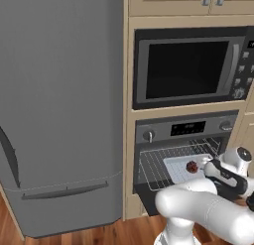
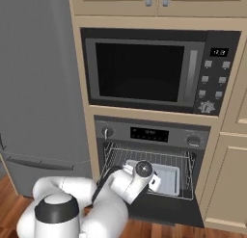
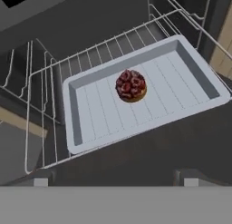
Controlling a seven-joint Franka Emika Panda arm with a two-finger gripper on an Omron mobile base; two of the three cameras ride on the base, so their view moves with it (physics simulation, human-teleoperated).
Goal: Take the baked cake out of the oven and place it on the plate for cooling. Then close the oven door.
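Over the pulled-out oven rack [image 3: 41,105], my gripper [image 3: 115,182] hangs with its jaws spread wide and nothing between them. The oven [image 2: 149,165] stands open, its door [image 2: 164,214] dropped flat below the cavity.

The baked cake [image 3: 131,85] sits near the middle of the pale grey tray [image 3: 190,78], which rests on the rack. From the hand camera the cake lies ahead of the fingertips and a touch to the right, well apart from them; no contact yet.

My read on doing this step well: centre the jaws on the cake, come down straight, keeping the tips off the tray's raised walls and the wires. The cake is small and looks soft, so I'd close gently and low on its sides, then lift clear before backing out.

I can't spot the plate from here.
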